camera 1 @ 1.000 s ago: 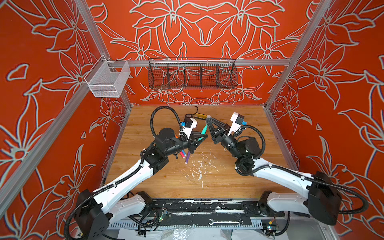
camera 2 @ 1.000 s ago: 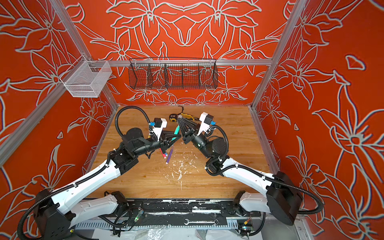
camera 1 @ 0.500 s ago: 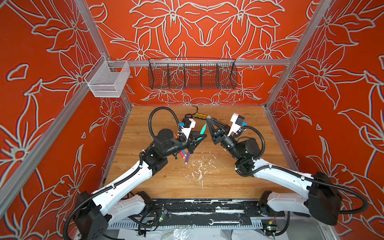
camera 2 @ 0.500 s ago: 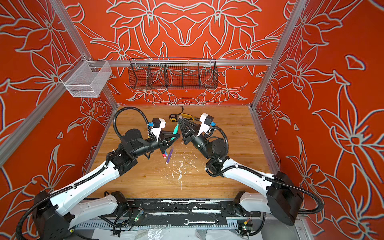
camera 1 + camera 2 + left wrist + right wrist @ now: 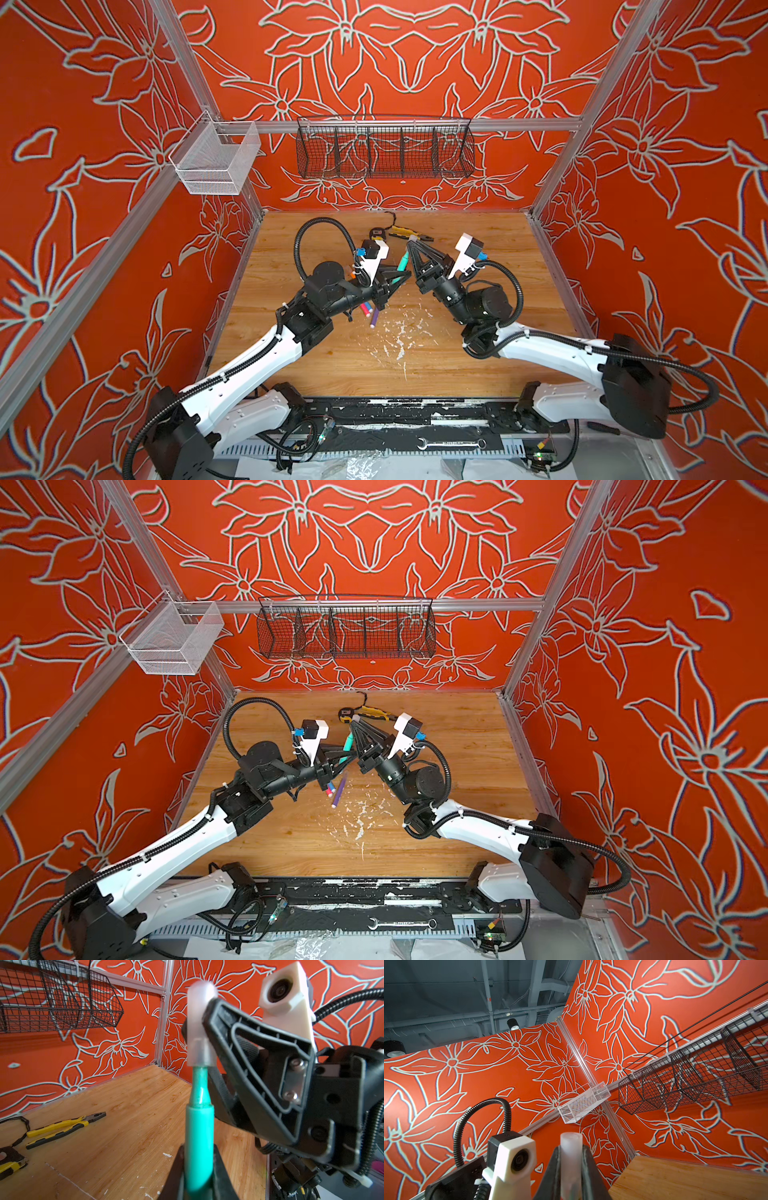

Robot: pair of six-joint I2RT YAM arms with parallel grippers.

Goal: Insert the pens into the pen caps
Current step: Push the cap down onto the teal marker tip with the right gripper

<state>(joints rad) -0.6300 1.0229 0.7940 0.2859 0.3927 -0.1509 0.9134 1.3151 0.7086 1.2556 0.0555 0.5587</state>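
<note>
Wood tabletop [image 5: 478, 353], white flecks [image 5: 399, 340] near middle. Left gripper [image 5: 399, 279] and right gripper [image 5: 412, 245] meet tip to tip above far centre, both off surface. Yellow-black pliers [image 5: 62, 1128] lie near back wall. Left fingers clenched on green pen [image 5: 199, 1147], narrow end up. Purple pen [image 5: 374, 318] and pink-red pen [image 5: 365, 309] lie on wood under left wrist. Right fingers clamped on clear cap [image 5: 199, 1028]; pen's narrow neck sits inside cap mouth, barrel shoulder short of rim.
</note>
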